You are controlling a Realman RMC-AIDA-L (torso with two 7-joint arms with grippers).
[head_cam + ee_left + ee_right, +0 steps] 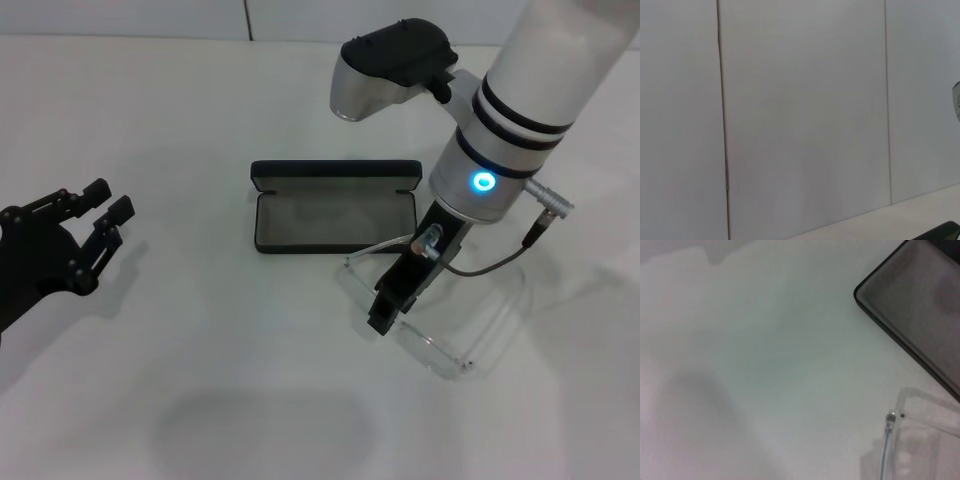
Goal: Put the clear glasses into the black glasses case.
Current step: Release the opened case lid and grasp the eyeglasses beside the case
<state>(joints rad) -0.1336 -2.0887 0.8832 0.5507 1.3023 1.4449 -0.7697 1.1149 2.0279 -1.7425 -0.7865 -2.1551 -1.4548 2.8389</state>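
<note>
The black glasses case (335,222) lies open in the middle of the table, its grey lining bare and its lid (335,176) folded back on the far side. The clear glasses (445,345) lie on the table just in front of the case's right end, with one clear arm (378,250) reaching toward the case. My right gripper (386,312) points down over the glasses' left part, close to the lens. The right wrist view shows a corner of the case (920,305) and a hinge end of the glasses (925,415). My left gripper (108,202) is open at the far left.
The table is white, with a pale panelled wall (800,110) behind it. My right arm's white forearm (520,110) and its wrist camera housing (390,65) hang over the table behind the case's right end. A grey cable (500,262) loops beside the wrist.
</note>
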